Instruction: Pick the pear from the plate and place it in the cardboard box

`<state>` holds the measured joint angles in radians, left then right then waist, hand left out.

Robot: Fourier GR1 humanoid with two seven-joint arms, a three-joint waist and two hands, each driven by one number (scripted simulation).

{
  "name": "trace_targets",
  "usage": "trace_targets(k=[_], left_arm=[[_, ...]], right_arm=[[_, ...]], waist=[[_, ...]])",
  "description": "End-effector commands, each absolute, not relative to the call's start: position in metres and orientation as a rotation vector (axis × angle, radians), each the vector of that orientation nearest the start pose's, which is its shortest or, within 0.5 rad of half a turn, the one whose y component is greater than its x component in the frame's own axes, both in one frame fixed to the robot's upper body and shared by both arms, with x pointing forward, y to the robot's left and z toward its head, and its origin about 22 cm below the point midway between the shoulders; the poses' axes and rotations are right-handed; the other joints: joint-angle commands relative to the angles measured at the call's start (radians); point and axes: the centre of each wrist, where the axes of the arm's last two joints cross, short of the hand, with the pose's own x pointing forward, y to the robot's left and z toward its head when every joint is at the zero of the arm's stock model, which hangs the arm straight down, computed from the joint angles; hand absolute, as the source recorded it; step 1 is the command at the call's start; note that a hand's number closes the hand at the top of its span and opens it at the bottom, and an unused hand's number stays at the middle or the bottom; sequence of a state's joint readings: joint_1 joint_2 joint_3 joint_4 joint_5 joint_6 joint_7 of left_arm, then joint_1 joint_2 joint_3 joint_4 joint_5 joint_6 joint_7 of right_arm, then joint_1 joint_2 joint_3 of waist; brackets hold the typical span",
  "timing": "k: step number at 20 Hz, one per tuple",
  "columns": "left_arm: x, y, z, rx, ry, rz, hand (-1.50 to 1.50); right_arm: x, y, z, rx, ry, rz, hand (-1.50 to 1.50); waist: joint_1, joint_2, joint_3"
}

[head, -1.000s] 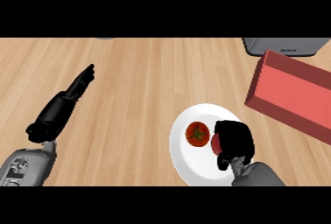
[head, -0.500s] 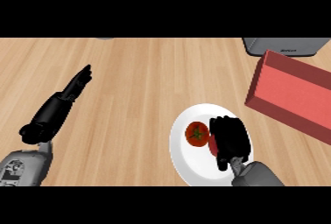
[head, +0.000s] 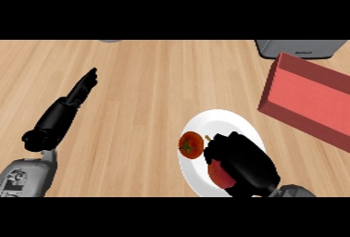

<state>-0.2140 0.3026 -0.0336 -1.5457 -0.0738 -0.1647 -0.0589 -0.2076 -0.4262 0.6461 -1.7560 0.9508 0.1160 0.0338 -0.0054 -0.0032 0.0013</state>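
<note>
In the head view, the right hand [head: 242, 164] lies low over the white plate [head: 205, 121], its black fingers [head: 220, 144] bent downward and reaching toward the plate's middle. Under the palm a red shape [head: 219, 174] shows between the fingers and the thumb, and the hand appears to be closing round it; most of that shape is hidden, so it cannot be told whether it is the pear or how fully the hand has hold of it. Just beyond the fingertips, to the hand's left, a small red fruit with a green stem end [head: 190, 145] rests on the plate, close beside the fingers and seemingly not touched by them. Ahead and to the right of this hand, well apart from it, stands the cardboard box [head: 309, 97], shown here in red tones with a paler pink inside, its near wall facing the plate. Past the box, at the far right corner, sits a grey appliance [head: 298, 47]. The left hand [head: 82, 90] shows far off to the other side of the wooden counter [head: 157, 78], fingers straight and together, pointing away from the body, holding nothing and touching no object, with its grey forearm [head: 24, 176] entering from the lower left.
</note>
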Motion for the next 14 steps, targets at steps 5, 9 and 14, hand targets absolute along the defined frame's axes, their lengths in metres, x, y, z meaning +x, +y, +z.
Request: trace_targets(k=[5,9,14], left_arm=[[0.286,0.271,0.072,0.133,-1.744,-0.536,0.0],[0.283,0.274,0.068,0.105,-1.739,-0.502,0.0],[0.281,0.263,0.059,0.103,-1.754,-0.526,0.0]], right_arm=[[0.2,-0.21,0.137,-0.612,-1.969,1.584,1.5],[0.218,-0.236,0.167,-0.742,-1.971,1.209,1.5],[0.241,-0.273,0.183,-0.831,-1.868,0.934,1.5]], waist=[[-0.008,-0.002,-0.001],[-0.007,-0.001,-0.001],[0.003,0.003,-0.001]])
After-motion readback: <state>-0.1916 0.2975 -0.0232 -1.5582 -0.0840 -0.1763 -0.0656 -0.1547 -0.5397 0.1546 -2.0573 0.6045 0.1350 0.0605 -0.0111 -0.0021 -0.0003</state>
